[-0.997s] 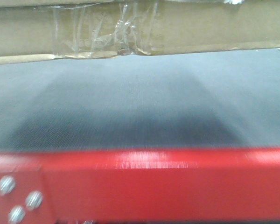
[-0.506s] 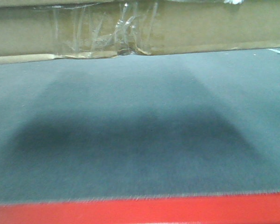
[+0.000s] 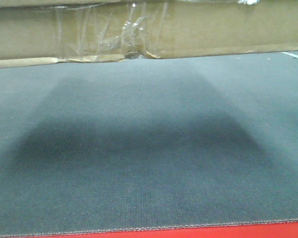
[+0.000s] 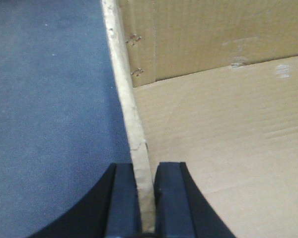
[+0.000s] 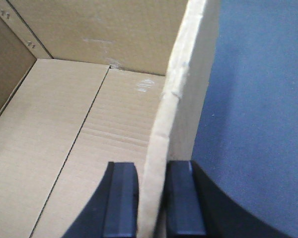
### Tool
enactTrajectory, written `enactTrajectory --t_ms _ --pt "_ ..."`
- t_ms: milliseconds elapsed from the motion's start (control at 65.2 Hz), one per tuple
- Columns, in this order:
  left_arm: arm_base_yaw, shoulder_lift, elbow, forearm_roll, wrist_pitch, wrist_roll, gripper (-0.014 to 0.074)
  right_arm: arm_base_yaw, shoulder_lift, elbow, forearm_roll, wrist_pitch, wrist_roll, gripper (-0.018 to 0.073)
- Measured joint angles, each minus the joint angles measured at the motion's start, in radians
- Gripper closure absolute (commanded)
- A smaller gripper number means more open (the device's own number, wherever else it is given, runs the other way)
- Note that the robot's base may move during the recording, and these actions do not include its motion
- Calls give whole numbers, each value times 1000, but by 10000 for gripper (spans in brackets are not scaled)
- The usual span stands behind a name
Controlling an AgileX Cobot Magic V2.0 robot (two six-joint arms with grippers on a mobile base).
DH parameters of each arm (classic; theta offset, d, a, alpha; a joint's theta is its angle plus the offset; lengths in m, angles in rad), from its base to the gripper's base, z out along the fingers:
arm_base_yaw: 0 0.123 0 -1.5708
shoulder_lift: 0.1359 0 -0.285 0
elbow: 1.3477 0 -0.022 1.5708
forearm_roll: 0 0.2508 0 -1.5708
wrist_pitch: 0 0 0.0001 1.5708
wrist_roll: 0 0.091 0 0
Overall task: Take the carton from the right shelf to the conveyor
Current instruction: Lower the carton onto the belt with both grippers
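Already done: carton (image 3: 188, 29) at the conveyor (image 3: 149, 148); resting or hovering, unclear
Left end effector (image 4: 146, 171): pinching one carton wall
Right end effector (image 5: 151, 168): pinching another wall
Remaining: probably set down; release

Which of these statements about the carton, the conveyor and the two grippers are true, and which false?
1. The left gripper pinches a wall of the carton between its fingers. True.
2. The right gripper is open, clear of the carton. False: it grips a carton wall too.
3. The carton holds blue bins. False: only bare cardboard shows inside.
4. Wrinkled clear tape runs along the carton's lower edge, above the conveyor. True.
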Motion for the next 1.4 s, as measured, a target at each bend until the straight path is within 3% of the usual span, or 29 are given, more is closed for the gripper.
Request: enactTrajectory --t_ms 1166,1243,1396 --pt "0 0 0 6 -31 0 610 0 0 0 5 -22 0 628" --pt "25 0 0 -22 -48 0 610 0 2 0 18 -24 0 628" --pt "173 6 2 -188 -111 41 610 0 56 -59 44 -22 0 628"
